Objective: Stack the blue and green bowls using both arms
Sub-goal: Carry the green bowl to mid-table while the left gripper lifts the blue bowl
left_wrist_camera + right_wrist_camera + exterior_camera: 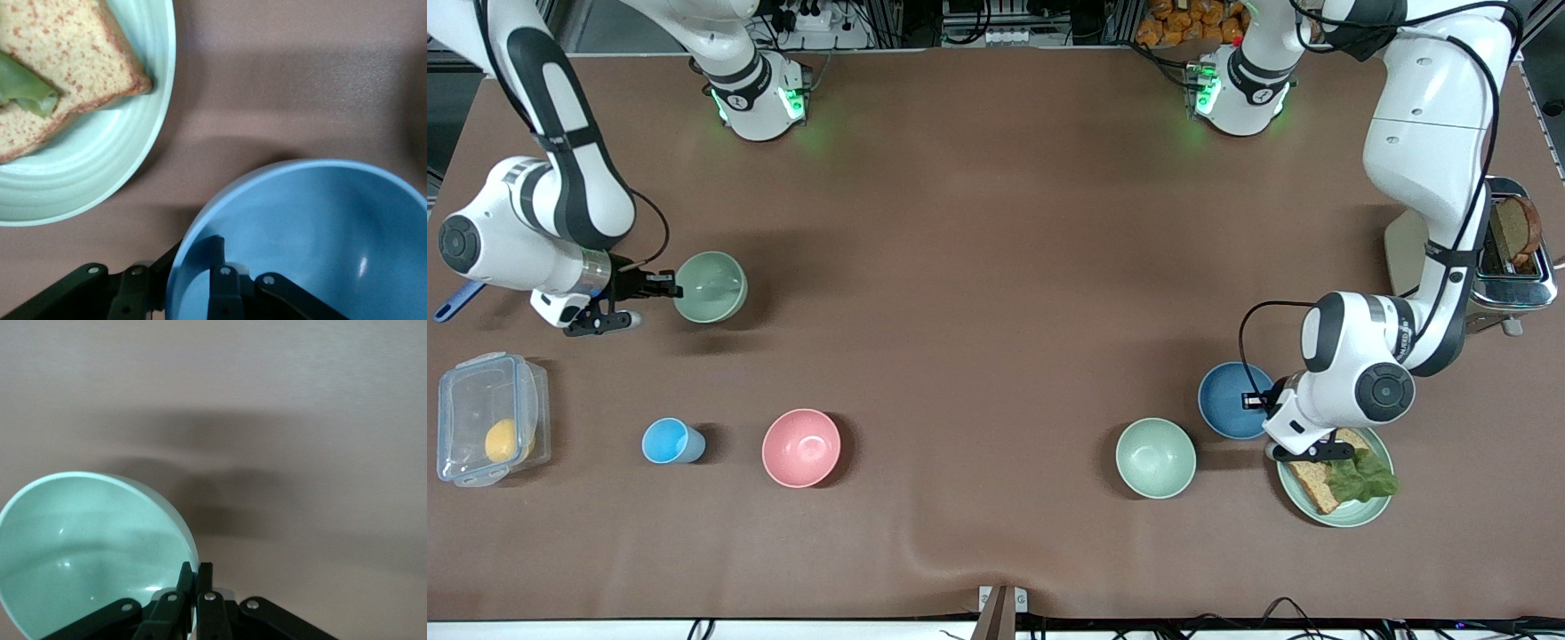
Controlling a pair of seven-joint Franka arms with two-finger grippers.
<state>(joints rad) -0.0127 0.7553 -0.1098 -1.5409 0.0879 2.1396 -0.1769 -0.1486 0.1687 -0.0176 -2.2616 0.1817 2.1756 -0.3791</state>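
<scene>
The green bowl (710,286) is a dull sage green and sits near the right arm's end of the table. My right gripper (674,289) is shut on its rim and holds it a little above the table. In the right wrist view the fingers (203,577) pinch the rim of the green bowl (87,547). The blue bowl (1230,400) stands on the table near the left arm's end. My left gripper (1258,402) is closed with one finger (217,257) inside the blue bowl (320,247) and the other outside its rim.
A paler mint bowl (1156,458) stands beside the blue bowl, nearer the front camera. A green plate (1356,511) with bread and lettuce lies under the left wrist. A toaster (1512,267), pink bowl (801,447), light-blue cup (669,441) and clear box (489,418) also stand on the table.
</scene>
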